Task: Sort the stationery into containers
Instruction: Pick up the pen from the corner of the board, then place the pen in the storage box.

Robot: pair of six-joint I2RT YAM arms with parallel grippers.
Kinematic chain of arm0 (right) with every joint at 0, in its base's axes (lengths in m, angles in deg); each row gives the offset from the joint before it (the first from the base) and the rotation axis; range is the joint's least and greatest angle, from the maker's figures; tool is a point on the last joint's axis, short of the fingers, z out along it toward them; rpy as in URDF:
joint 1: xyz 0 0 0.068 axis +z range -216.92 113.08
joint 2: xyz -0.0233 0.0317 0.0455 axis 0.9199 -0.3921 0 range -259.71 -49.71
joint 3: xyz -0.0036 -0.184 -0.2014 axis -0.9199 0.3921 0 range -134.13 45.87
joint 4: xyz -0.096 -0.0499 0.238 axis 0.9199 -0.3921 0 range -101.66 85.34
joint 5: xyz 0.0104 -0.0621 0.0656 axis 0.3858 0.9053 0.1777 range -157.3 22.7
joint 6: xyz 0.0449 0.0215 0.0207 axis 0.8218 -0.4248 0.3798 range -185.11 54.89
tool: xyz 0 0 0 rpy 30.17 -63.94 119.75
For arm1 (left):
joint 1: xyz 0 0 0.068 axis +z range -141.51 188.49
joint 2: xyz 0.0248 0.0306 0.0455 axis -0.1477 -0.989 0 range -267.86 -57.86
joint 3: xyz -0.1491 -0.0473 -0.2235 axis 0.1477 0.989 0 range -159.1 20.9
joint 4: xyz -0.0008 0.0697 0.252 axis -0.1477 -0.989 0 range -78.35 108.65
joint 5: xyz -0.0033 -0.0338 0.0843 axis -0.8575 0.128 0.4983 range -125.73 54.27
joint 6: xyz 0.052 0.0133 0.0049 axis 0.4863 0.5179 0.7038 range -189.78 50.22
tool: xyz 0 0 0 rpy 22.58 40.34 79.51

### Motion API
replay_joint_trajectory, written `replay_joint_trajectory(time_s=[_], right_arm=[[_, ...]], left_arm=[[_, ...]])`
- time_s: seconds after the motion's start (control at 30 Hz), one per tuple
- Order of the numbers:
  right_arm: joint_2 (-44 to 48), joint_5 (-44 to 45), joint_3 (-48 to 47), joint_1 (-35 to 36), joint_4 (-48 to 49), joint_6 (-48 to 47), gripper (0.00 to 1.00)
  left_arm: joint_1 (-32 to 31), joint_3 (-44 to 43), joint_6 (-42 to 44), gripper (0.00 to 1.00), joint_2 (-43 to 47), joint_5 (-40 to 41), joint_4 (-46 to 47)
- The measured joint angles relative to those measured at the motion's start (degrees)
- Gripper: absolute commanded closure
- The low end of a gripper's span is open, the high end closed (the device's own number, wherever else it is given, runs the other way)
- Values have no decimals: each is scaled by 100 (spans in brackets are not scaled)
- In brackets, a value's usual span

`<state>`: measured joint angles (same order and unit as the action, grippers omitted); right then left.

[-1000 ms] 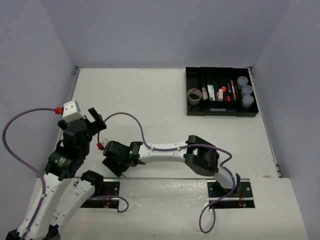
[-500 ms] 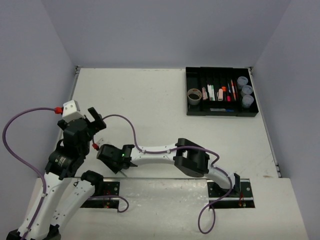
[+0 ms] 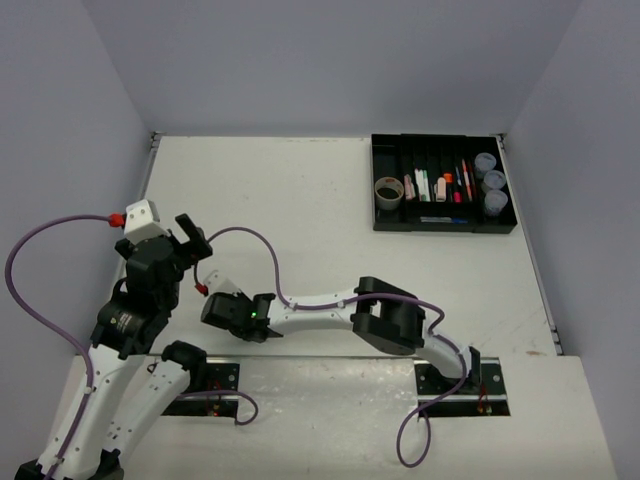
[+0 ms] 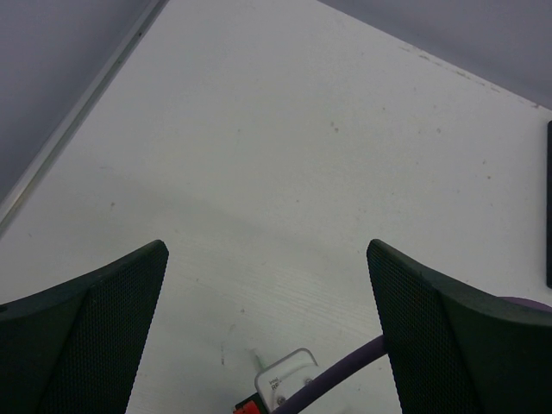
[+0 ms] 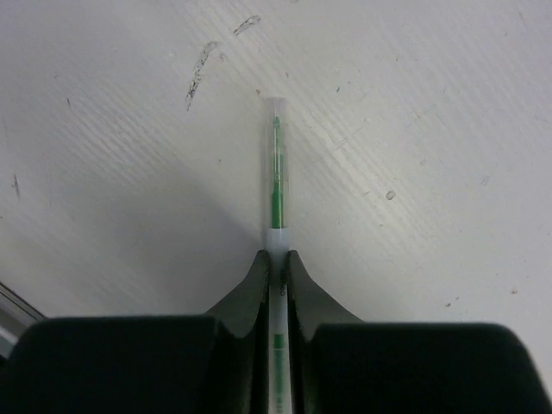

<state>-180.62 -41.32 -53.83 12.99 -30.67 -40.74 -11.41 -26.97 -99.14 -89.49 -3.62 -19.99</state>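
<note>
Jaws on your left arm (image 3: pixel 150 275) stand spread wide, raised over bare counter (image 3: pixel 320 200) near its left edge, with a purple cable (image 4: pixel 345 379) passing beneath them. Just to the right, your right arm (image 3: pixel 320 300) lies low, stretched leftward along the near edge. Its jaws are pressed together, pinching a clear pen (image 5: pixel 276 181) with green ink. The pen's long axis runs straight out from those jaws, free end pointing ahead, close over the counter. Far right and well apart, the black tray (image 3: pixel 395 224) holds a tape roll (image 3: pixel 388 192), coloured pens (image 3: pixel 452 182) and three tubs (image 3: pixel 492 180).
</note>
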Motion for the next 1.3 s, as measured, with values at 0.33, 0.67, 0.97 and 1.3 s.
replay_joint_trajectory(time_s=[0.33, 0.67, 0.97, 1.3], right_arm=[[1159, -697, 1800, -310, 725, 146, 100], [2202, -933, 3052, -1212, 606, 290, 100], [3913, -844, 3836, -2774, 326, 156, 100], [3893, -785, 2771, -5934, 138, -984, 100]], left_arm=[[0, 0, 1, 0, 3, -41, 1], [0, 0, 1, 0, 43, -43, 1], [2, 0, 5, 0, 77, -133, 8], [0, 2, 38, 0, 327, -328, 44]])
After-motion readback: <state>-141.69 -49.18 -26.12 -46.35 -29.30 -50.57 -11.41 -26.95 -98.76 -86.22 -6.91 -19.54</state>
